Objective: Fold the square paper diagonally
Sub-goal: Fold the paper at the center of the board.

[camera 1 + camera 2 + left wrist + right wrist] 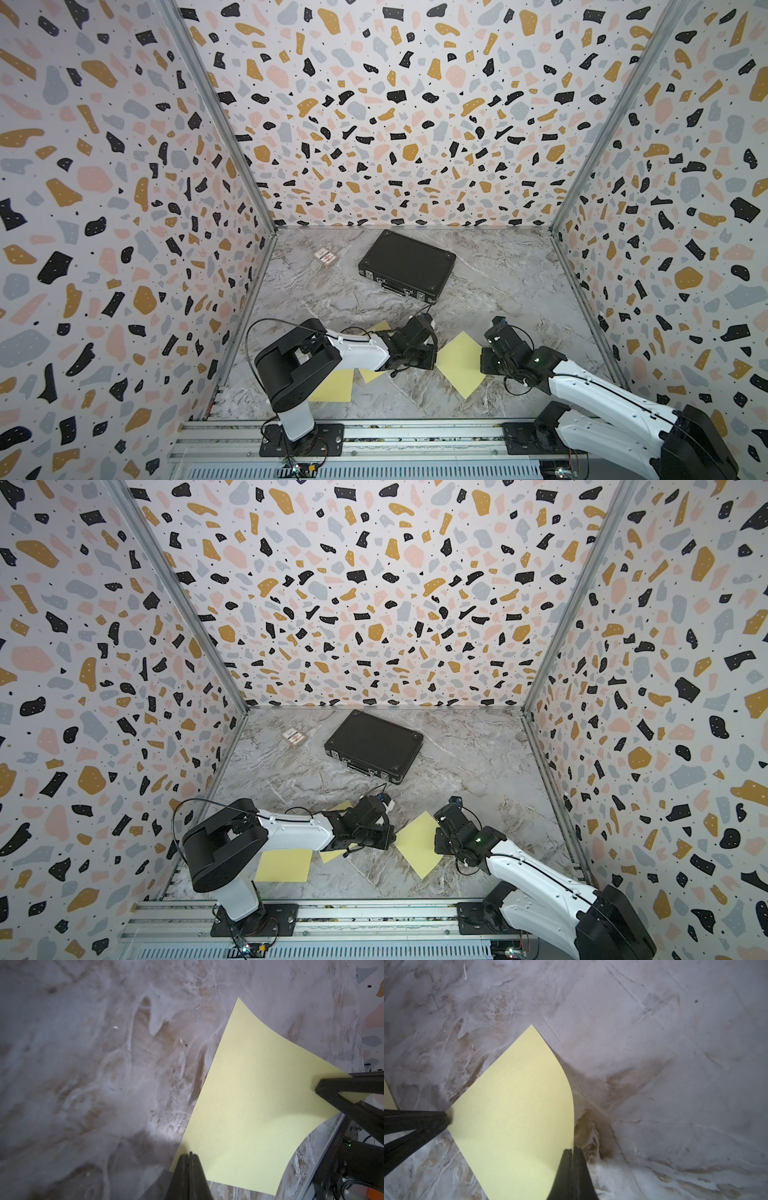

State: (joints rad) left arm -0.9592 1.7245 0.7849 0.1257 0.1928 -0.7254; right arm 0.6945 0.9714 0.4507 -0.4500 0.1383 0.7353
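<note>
Left wrist view: left gripper (189,1154) pinching shut on one corner of square paper (259,1105). Right gripper (317,1086) clamping opposite corner. Sheet bowing above table (83,1064).

Right wrist view: both pinches showing again, jaws fully closed on paper. Far corner seemingly resting on marble. No crease appearing anywhere.

Top views: paper sitting between arms, near front rail. Spare yellow sheets (284,866) lying beside left arm, one partly hiding beneath it. Wrist bodies covering fingertips here.

Judging progress: corners gripped only; bringing corners together and creasing remaining.
</note>
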